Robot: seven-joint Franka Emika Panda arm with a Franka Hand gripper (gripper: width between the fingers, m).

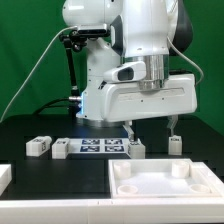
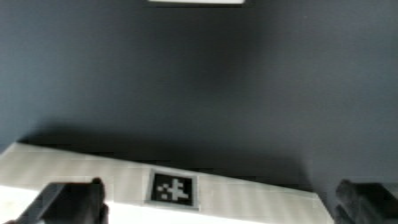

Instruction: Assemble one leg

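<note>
Over the table (image 1: 40, 128), claw (image 1: 152, 133) downward, splayed

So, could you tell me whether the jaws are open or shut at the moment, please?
Open: the wrist view shows the jaws far apart, nothing clamped, with a tagged white part visible between them.

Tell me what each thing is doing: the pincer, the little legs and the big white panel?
pincer: open, holding nothing, above the table.
leg: lying loose on the table, not held.
second leg: loose beside it.
panel: flat on the table, no leg fitted.
</note>
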